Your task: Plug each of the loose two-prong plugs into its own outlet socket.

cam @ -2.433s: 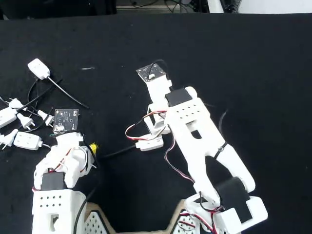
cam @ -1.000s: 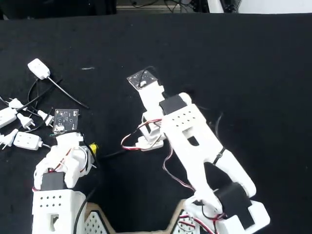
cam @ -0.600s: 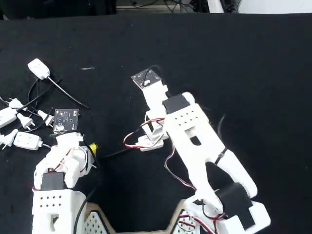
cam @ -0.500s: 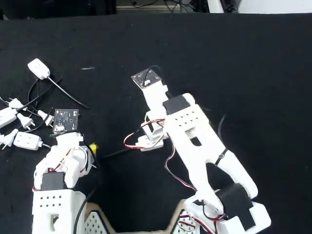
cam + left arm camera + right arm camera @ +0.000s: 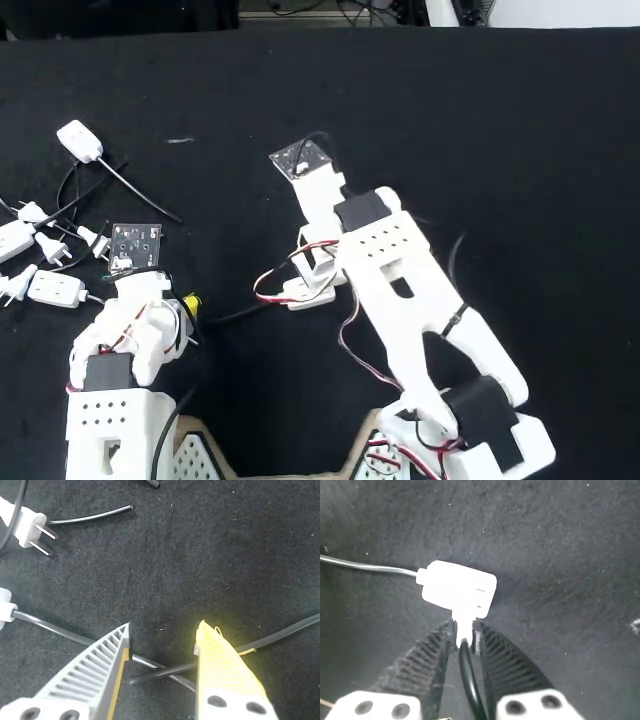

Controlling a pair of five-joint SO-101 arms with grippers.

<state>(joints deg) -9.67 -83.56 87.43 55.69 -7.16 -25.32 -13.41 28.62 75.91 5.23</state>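
Presently the right tool [image 5: 465, 626] is closed narrow on a white plug [image 5: 464, 631], one finger on either side of its neck, and the black cord [image 5: 467, 675] runs back between them. The plug head touches the long side of a white outlet socket [image 5: 457, 588]. The prongs are hidden, so I cannot tell how far it is seated. The socket lies flat on the black tabletop [image 5: 520, 140], with a thin cord leaving one end. From above, the same outlet socket [image 5: 306, 292] sits near the middle of the tabletop, somewhat toward the near edge. It lies under the right arm [image 5: 400, 280], which slants in from the near edge. The left tool [image 5: 164, 629] is spread wide and holds nothing, hanging over the cloth. Two dark cords [image 5: 160, 667] cross on the cloth between its fingers. A loose plug [image 5: 27, 526], both prongs showing, lies ahead of the tips, well apart. The left arm [image 5: 125, 345] stands at the near left corner. Along the left edge is a scatter of white sockets [image 5: 55, 288] and loose plugs [image 5: 50, 247] among tangled black cords. One more white piece [image 5: 78, 140] on a cord lies farther toward the far edge.
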